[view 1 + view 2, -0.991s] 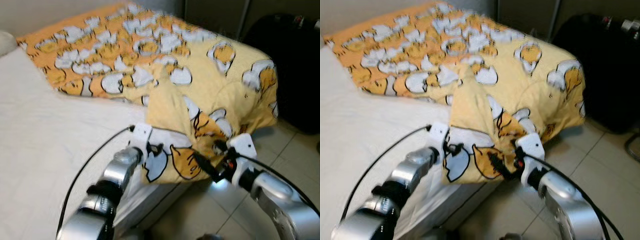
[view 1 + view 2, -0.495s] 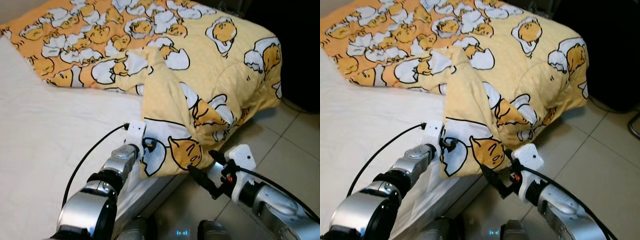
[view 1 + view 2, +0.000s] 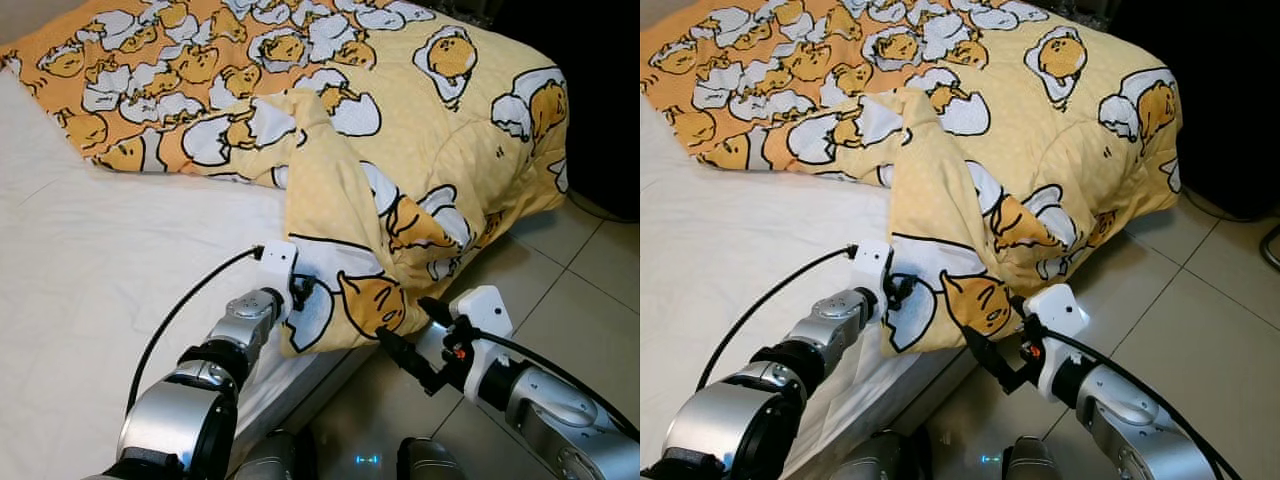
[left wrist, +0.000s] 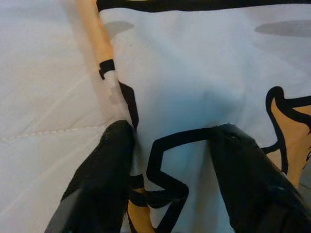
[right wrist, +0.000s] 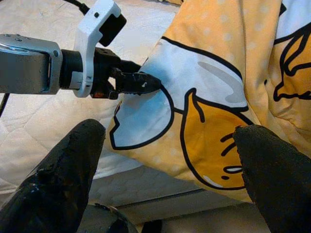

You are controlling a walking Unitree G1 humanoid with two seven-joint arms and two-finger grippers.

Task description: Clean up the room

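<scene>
- My left gripper (image 3: pixel 303 296) had its two black fingers (image 4: pixel 104 167) apart at the blanket (image 3: pixel 400 130), over the white-and-black printed cloth at its hanging corner.
- My right gripper (image 3: pixel 412 343) had its fingers (image 5: pixel 65 167) spread wide and released, gripping nothing; it sat just below that same hanging corner, near the cloth but apart from it.
- From the right wrist camera I saw the left gripper's tips open at the edge of the blanket, just over the bed's side edge.
- The blanket, yellow and orange with an egg cartoon print, lay bunched across the far end of the bed (image 3: pixel 90 260), with one flap draped over the bed's near side edge towards the floor (image 3: pixel 590 290).
- The near part of the mattress showed a bare white quilted sheet.
- The floor beside the bed was pale tile.
- A dark object (image 3: pixel 1230 90) stood past the far corner of the bed; I could not tell what it was.
</scene>
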